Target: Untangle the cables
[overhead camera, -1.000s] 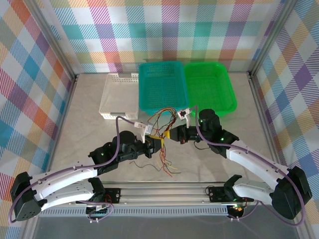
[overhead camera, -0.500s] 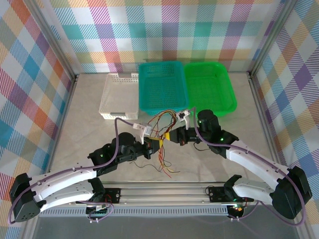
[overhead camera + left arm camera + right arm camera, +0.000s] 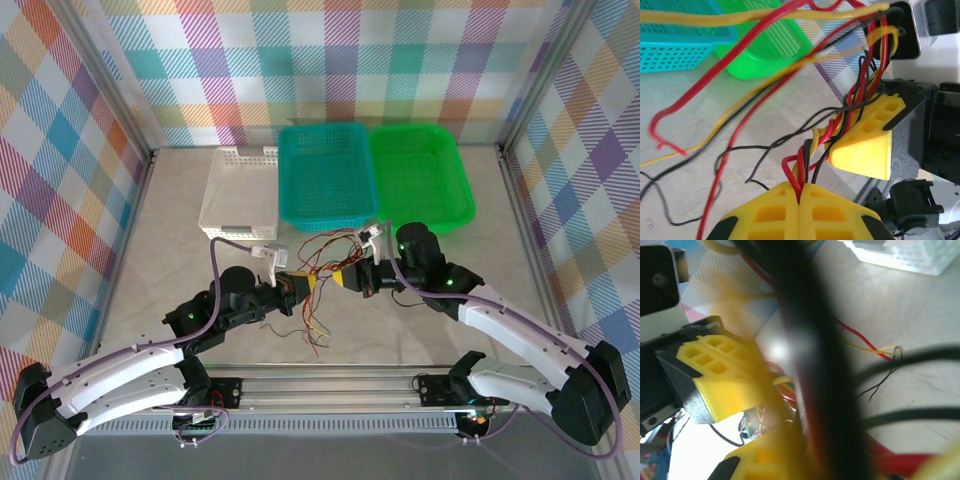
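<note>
The cables (image 3: 326,254) are thin red, yellow, orange and black wires bunched in the air between my two grippers, in front of the baskets. Loose ends trail on the table (image 3: 316,336). My left gripper (image 3: 303,285) is shut on the bundle; in the left wrist view its yellow fingers (image 3: 765,215) pinch a red wire (image 3: 792,175) at the gripper's tip (image 3: 801,189). Just to the right, my right gripper (image 3: 346,279) is shut on the same bundle, its yellow finger (image 3: 865,150) close by. In the right wrist view, blurred cables (image 3: 815,355) run over my right gripper (image 3: 800,440).
Three baskets stand at the back: white (image 3: 238,190), teal (image 3: 327,175) and green (image 3: 420,175). A metal rail (image 3: 330,385) runs along the near edge between the arm bases. Plaid walls close in the table's sides and back.
My left gripper closed on the wires and pulled left, away from the right gripper. The strands between them are stretched out more and the loose ends dragged left.
</note>
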Action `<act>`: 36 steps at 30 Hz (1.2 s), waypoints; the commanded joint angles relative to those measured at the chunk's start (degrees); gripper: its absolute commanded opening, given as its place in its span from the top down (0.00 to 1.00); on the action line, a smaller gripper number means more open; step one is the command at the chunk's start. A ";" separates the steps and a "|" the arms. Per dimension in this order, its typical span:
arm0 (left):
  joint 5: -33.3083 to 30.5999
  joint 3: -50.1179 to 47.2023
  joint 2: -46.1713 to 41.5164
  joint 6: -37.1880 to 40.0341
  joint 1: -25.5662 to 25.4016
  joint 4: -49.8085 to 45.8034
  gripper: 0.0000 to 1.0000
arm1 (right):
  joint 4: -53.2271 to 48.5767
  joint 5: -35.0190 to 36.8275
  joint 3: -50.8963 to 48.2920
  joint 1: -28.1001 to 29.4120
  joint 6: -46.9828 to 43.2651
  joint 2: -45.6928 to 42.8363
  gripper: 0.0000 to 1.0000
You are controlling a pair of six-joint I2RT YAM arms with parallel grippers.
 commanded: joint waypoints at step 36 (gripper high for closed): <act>-11.73 17.01 2.39 4.93 10.79 -35.00 1.00 | -27.90 12.71 1.62 -23.05 0.61 -14.65 1.00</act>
